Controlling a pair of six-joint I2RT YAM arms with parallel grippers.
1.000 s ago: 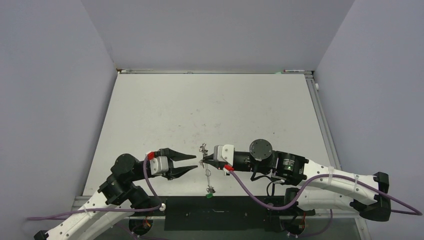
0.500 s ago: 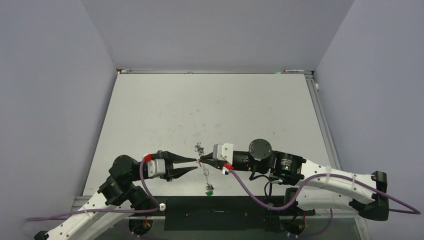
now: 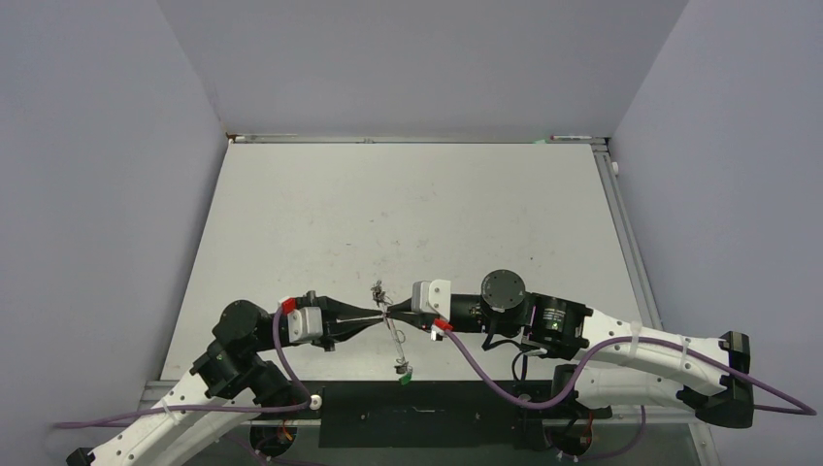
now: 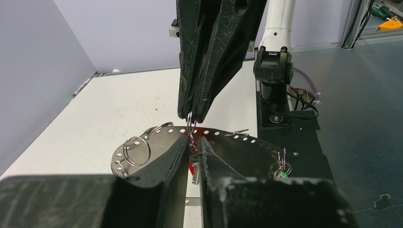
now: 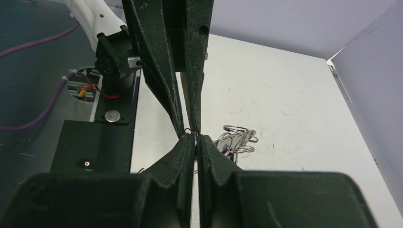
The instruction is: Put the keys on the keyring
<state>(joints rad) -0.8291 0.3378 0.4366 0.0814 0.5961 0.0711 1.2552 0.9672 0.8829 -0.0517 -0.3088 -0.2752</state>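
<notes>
My left gripper (image 3: 380,311) and right gripper (image 3: 392,311) meet tip to tip over the near part of the table. Between them hangs the keyring (image 3: 394,336), a thin silvery loop with a perforated metal band (image 4: 154,138) and small wire rings (image 4: 124,148). In the left wrist view my left gripper (image 4: 192,142) is closed round a small key with a red tag (image 4: 191,167). My right gripper (image 5: 195,137) is shut on a thin wire ring of the keyring. The green-tagged key (image 3: 403,377) hangs at the keyring's near end (image 4: 284,174).
A cluster of rings (image 3: 378,290) sits just beyond the fingertips and also shows in the right wrist view (image 5: 236,137). The black base plate (image 3: 417,417) lies along the table's near edge below the keyring. Grey walls enclose the white table (image 3: 408,214).
My left gripper stayed beside the keyring and its open jaws closed. My right gripper shifted slightly left with the keyring, and the hanging chain and green tag swung with it.
</notes>
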